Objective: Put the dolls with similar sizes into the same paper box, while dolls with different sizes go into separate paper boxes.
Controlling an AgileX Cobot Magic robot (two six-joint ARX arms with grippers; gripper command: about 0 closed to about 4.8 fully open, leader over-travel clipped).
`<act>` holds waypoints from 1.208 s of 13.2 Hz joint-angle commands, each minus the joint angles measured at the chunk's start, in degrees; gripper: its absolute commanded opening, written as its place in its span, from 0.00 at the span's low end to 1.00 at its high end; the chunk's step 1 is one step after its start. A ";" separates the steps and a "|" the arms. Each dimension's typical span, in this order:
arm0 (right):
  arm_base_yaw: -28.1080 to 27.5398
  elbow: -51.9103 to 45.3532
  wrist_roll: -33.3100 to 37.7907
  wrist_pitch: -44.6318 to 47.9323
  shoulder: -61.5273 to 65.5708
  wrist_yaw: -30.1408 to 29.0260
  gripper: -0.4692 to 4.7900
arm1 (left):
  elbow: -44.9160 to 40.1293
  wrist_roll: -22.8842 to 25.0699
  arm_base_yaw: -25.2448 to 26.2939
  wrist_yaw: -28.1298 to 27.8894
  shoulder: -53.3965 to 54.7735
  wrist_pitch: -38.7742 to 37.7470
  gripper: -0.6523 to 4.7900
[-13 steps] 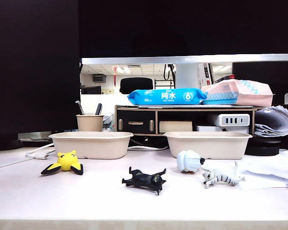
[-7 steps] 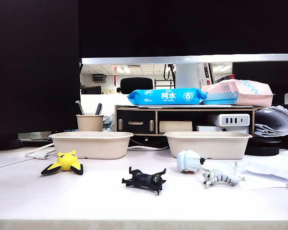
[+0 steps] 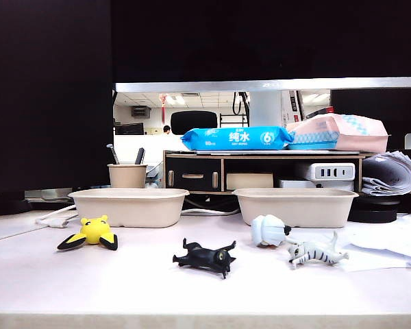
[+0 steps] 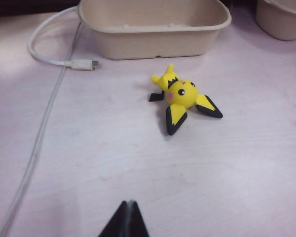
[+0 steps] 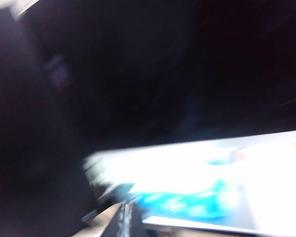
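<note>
Fingertips of the left gripper (image 4: 130, 217) sit pressed together above bare table, near the small yellow doll with black tips (image 4: 181, 96) lying just beside the left beige moulded-pulp paper box (image 4: 153, 30); right gripper (image 5: 124, 219) likewise clenched, empty.

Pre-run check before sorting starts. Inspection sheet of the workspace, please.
Surface: pale table, dolls lying loose on it.
Job's things: yellow doll, black cat, pale blue-white figure, striped cat; both paper boxes hold no doll.
Clutter: papers at right.
Grippers: left claw shut, short of the yellow doll; right claw shut, view blurred.
Cables: white cable beside left box.
Surroundings: shelf, wipes pack, cup.
</note>
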 commanded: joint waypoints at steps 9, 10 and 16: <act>41.70 48.11 0.13 -18.49 76.19 3.32 0.56 | 0.04 0.20 -0.44 0.04 -3.08 0.24 0.11; 43.93 50.73 -0.07 -21.57 80.28 7.23 0.61 | 0.04 0.20 -0.44 0.02 -4.48 0.35 0.11; 49.57 52.70 0.00 -20.24 92.98 27.61 0.70 | 0.04 0.20 -5.79 -0.35 -7.76 0.44 0.11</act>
